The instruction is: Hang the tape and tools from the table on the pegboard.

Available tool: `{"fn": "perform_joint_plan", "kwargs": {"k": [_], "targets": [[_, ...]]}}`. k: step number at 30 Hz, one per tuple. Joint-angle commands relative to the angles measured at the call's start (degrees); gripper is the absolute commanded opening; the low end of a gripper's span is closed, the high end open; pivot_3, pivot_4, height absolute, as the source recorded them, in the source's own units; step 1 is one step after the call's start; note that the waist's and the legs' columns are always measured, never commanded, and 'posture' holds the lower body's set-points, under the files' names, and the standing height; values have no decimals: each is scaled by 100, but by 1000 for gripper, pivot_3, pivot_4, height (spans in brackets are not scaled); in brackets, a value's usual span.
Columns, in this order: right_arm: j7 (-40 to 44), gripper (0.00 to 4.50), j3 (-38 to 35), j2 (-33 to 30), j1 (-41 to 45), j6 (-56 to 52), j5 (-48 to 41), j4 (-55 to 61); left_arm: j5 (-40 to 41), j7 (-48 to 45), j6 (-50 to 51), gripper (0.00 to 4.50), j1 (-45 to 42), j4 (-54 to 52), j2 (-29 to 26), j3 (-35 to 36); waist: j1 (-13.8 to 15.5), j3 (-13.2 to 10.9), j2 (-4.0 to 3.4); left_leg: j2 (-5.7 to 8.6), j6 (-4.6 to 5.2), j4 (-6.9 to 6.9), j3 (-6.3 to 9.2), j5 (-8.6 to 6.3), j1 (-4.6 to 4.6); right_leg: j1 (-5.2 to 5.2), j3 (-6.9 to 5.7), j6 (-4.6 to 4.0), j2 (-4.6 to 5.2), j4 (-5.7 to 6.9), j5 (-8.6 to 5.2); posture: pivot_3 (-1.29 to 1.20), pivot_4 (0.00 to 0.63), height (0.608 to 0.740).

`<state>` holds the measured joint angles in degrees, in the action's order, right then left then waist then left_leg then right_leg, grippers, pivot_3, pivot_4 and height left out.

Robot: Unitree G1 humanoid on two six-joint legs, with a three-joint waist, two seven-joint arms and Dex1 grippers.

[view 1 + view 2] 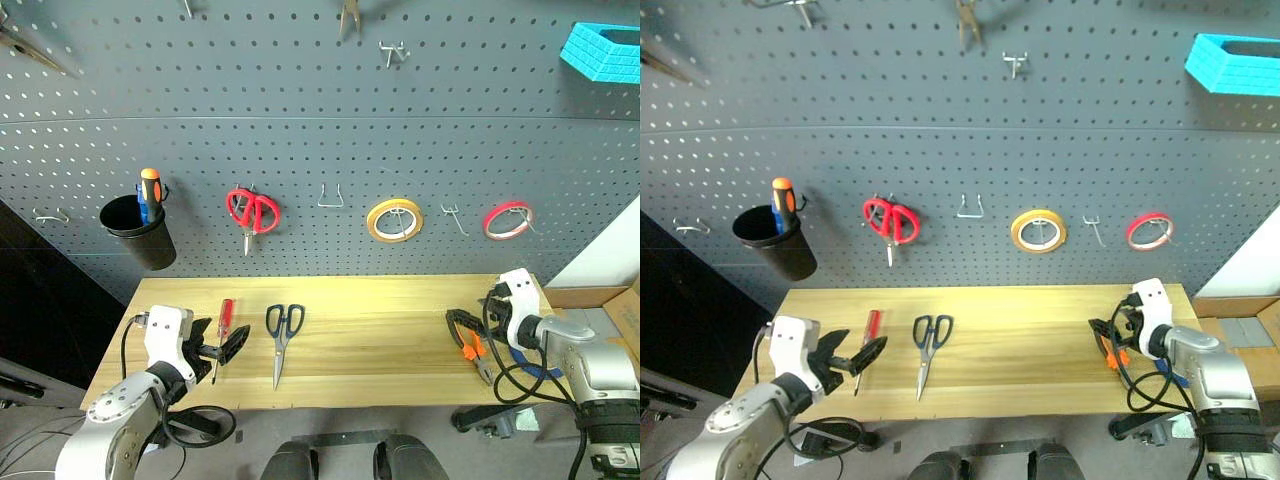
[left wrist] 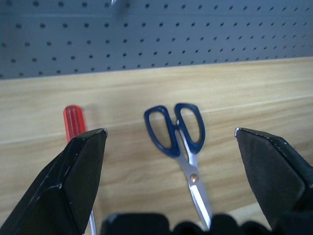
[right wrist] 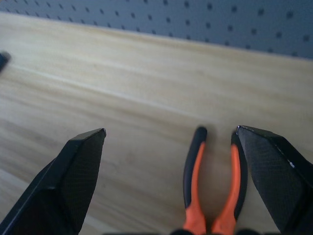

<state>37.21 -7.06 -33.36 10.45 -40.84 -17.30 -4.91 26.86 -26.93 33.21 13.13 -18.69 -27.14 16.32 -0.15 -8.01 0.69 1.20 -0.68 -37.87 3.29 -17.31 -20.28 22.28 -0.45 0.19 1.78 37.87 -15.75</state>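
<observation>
On the table lie the red-handled screwdriver, the dark blue-handled scissors and the orange-and-black pliers. My left gripper hovers open at the front left. The screwdriver sits by one of its fingers and the scissors lie ahead between the two. My right gripper is open low over the pliers, whose handles lie close to one finger. A blue arc of the tape peeks out under my right arm. The pegboard rises behind the table.
On the pegboard hang a black cup holding an orange-and-blue screwdriver, red scissors, yellow tape and red tape. Bare hooks sit between them. A light blue bin is at the upper right.
</observation>
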Motion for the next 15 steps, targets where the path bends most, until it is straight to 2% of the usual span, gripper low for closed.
{"fn": "perform_joint_plan", "kwargs": {"k": [1, 15], "targets": [[8, 4475, -120, -75, 51, 31, -62, 134, -4, 20, 67, 4500, -6, -102, -128, 149, -1, -7, 0, 0, 0, 0, 0, 0, 0, 0, 0, 0, 0, 0, 0, -20, 134, 740], [-20, 4475, -231, -107, -22, 23, -47, 163, 272, -312, 190, 4500, -94, -283, -125, -14, -4, -38, -1, 0, 0, 0, 0, 0, -2, 0, -1, 0, 1, -5, 0, -33, 126, 740]]}}
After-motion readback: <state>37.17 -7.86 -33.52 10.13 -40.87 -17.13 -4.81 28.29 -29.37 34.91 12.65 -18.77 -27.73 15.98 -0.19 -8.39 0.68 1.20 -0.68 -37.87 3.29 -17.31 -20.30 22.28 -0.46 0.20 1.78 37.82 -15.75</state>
